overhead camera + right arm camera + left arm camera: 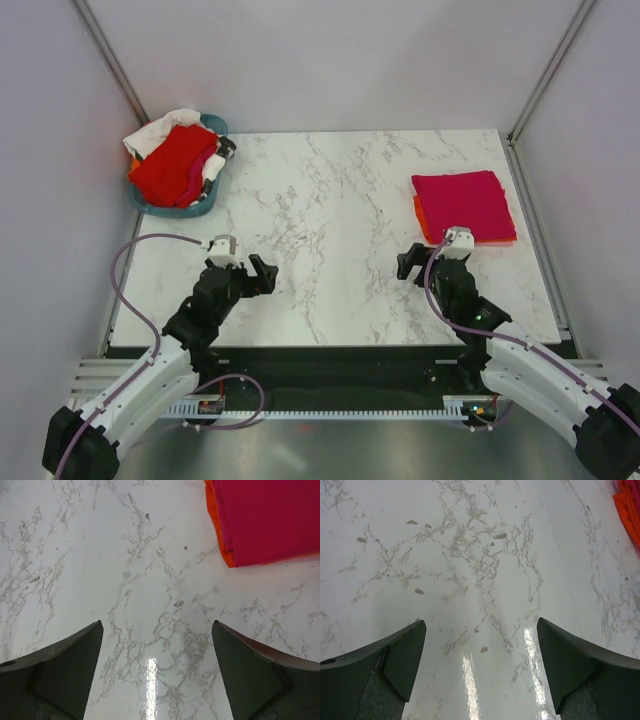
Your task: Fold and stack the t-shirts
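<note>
The folded stack (470, 190) lies at the far R of the counter (330, 200), close to its R edge. The pink shirt (463, 203) is on top. The orange shirt (421, 216) is under it and peeks out at the L & near edges.

More shirts are heaped in the teal tub (190, 208) at the far L corner. There the red shirt (175, 165) is on top, w/ the white shirt (160, 130) behind it.

The R tool (410, 262) hangs by the stack's near L corner, not touching it. Its jaws are wide & hold nothing. The L tool (262, 275) hangs over the near L part, jaws wide too, nothing in them.

The tools are well apart. White marble w/ grey veins shows btwn them, & btwn tub & stack. Grey walls (40, 150) stand close on the L, R & far sides.
</note>
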Robot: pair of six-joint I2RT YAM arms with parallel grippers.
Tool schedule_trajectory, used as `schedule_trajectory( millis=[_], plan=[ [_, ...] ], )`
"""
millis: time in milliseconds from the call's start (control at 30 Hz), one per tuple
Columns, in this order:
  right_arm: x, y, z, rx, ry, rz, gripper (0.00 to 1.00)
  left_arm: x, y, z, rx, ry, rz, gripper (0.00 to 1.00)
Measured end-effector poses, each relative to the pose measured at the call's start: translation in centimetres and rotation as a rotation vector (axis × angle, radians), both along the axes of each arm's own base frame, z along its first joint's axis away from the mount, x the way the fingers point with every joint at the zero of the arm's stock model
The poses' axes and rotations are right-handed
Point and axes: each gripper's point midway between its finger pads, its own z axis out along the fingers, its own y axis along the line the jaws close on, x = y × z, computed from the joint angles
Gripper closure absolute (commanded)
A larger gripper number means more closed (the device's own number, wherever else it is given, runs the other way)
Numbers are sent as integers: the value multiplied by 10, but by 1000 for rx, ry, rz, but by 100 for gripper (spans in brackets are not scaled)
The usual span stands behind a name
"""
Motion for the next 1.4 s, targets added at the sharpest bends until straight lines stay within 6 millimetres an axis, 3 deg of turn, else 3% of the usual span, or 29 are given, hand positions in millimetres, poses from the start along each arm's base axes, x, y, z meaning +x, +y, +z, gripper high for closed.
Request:
schedule_trajectory(
  millis=[200,300,400,567,667,767,933,1067,1233,1400],
  plan=[
    [0,-2,-1,12,4,-23,2,0,5,-2,12,18,27,0],
    [0,-4,-4,8,18,-31,8,3,7,2,1,42,62,0],
    [-1,-5,-7,4,28,-35,14,14,10,3,-9,97,117,0],
    [-1,-8,-7,5,26,-54,15,45,26,6,-91,197,253,0],
    [-1,-8,-7,6,28,-60,15,70,44,33,-198,202,348,2],
    [-2,-9,-9,7,35,-61,16,106,65,77,-296,159,432,7],
    [-2,-9,-13,-4,50,-62,16,161,116,143,-351,74,615,10],
    [-3,-9,-15,-9,58,-62,16,193,135,174,-339,27,694,14],
    [-5,-10,-18,-17,71,-63,15,233,170,175,-292,34,799,19],
    [-5,-10,-18,-14,71,-63,16,260,205,143,-233,96,896,20]
  ],
)
